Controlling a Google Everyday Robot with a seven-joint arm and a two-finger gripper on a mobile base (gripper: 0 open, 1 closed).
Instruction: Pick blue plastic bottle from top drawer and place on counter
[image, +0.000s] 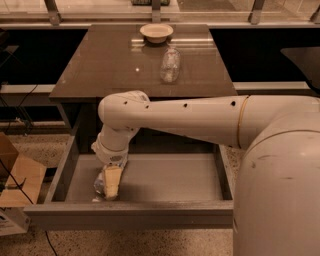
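Note:
The top drawer (170, 177) is pulled open below the glossy brown counter (110, 65). The blue plastic bottle (98, 185) lies in the drawer's front left corner, mostly hidden behind my gripper. My gripper (111, 186) hangs from the white arm, points down into the drawer and sits right at the bottle, on its right side. Only a small part of the bottle shows to the left of the gripper.
A clear label-less vessel (170, 65) lies on the counter's far middle, with a pale bowl (156, 32) behind it. Cardboard boxes (15, 185) stand on the floor left of the drawer. The drawer's front panel (130, 216) and side walls close in the gripper.

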